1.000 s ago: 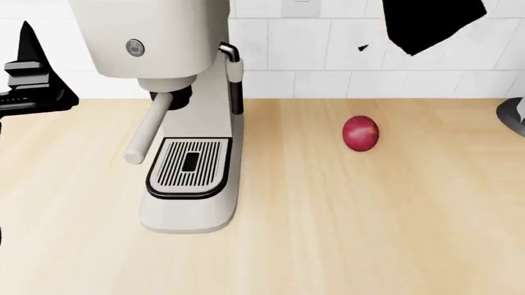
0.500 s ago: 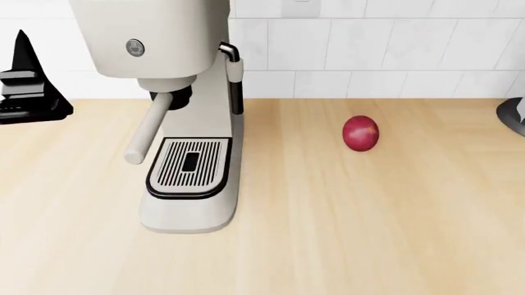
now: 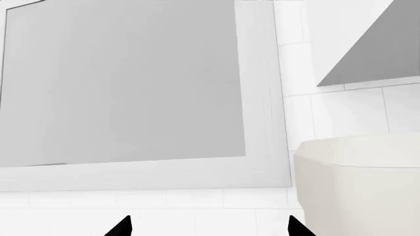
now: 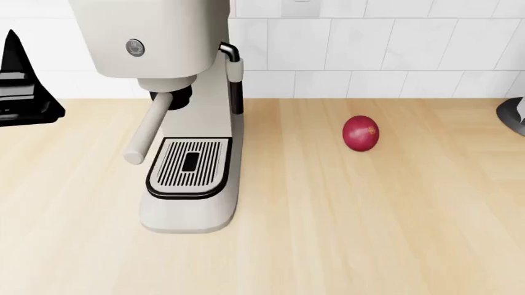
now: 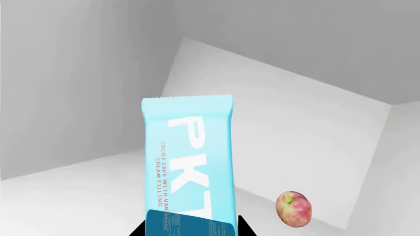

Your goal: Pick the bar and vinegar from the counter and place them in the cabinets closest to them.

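Note:
The light-blue bar (image 5: 189,162) with "PKT" lettering is clamped between my right gripper's (image 5: 192,231) two dark fingertips. It is held up inside a white cabinet interior (image 5: 78,98). My right gripper is out of the head view. My left gripper (image 3: 208,228) is open and empty, its fingertips wide apart, facing a closed grey cabinet door (image 3: 131,83). In the head view the left gripper (image 4: 18,83) hangs at the far left above the beige counter (image 4: 369,215). The vinegar is not in view.
A cream coffee machine (image 4: 176,92) stands at the left of the counter; its top shows in the left wrist view (image 3: 357,187). A dark red round fruit (image 4: 360,133) lies on the counter. A pink-red apple (image 5: 294,209) lies on the cabinet floor. A dark grey object (image 4: 513,114) is at the right edge.
The dark shape of my right arm at the top right of the head view has risen out of view. My left gripper has drifted slightly to the left.

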You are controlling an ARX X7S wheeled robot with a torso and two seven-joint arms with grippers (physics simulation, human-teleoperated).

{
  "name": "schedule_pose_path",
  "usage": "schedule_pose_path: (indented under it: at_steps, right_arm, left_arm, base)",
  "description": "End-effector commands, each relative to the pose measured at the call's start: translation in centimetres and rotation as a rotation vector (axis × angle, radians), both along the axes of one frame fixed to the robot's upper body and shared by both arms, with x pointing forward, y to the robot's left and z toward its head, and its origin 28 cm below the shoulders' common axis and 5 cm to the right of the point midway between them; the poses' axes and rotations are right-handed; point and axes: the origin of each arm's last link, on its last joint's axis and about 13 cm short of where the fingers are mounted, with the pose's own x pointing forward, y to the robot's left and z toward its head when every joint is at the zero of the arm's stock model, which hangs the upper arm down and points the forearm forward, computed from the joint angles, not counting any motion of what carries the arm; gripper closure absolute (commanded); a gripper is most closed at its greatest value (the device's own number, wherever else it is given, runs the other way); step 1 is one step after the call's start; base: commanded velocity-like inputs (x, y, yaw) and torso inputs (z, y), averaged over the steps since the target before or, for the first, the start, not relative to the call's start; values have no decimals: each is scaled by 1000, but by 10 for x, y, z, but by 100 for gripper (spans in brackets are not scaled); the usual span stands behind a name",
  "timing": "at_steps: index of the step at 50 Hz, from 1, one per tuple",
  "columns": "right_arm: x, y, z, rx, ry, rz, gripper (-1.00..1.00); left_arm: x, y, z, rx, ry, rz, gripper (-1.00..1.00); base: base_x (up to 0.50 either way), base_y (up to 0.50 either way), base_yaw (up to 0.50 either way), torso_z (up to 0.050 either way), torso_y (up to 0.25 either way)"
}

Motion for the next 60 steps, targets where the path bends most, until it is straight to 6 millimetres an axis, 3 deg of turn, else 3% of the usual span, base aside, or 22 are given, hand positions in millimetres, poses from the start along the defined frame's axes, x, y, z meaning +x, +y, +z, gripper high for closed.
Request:
schedule_pose_path:
  at_steps: [1,10,18,29,30,53,60]
  right_arm:
    - [33,-7,14,20,-12,-9,100]
    - [57,-8,19,76,35,-48,100]
    - [83,-8,9,71,143,-80,100]
    - [95,-7,1,64,234,-83,100]
    - [95,-7,0,61,236,-83,-100]
    - [87,-2,24,54,-119,-62,-100]
    - [67,5,22,58,-205,-23,-100]
  left_arm:
    - [-2,0,1,1,-2,2,-100]
    - [-3,0,1,4,0,3,-100]
    - [-2,-1,0,3,5,1,-100]
    - [-1,-1,-1,4,9,-2,-100]
    - [-2,-1,-1,5,8,-2,-100]
    - [2,-4,1,14,8,-12,-100]
    - [1,-5,1,16,8,-11,-100]
  base:
    - [0,0,0,0,0]
    - [0,0,0,0,0]
    - [0,0,0,0,0]
    - [0,0,0,0,-2]
    - [0,0,0,0,0]
    - [1,0,0,0,-3]
    - [0,0,0,0,0]
